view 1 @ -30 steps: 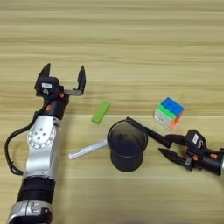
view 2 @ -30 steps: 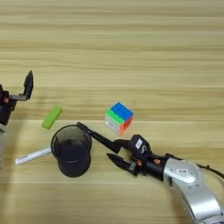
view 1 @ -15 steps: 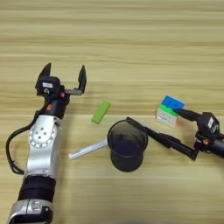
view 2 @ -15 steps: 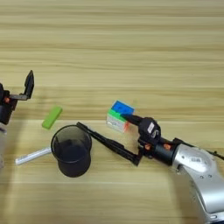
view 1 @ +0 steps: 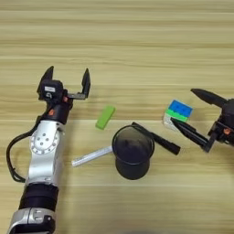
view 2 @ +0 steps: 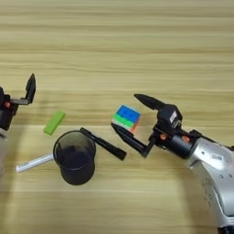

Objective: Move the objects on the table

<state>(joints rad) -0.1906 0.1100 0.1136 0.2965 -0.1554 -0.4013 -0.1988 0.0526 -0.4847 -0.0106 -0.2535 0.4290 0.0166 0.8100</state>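
Two black fingers of the right gripper (view 2: 130, 114) spread wide well above the multicoloured puzzle cube (view 2: 126, 117) at centre right, not touching it. One green block (view 1: 105, 117), black pen (view 1: 155, 138), mesh cup (view 1: 132, 151) and marker (view 1: 92, 156) lie centre; the left gripper (view 1: 67, 78), upper left, gapes empty.

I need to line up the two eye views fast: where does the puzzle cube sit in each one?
Left eye view: the puzzle cube sits right of centre, between the open fingers of the right pincer at the right edge.
Right eye view: the cube sits just right of centre.
Shared landmark: the black mesh pen cup, below and left of the cube in both.
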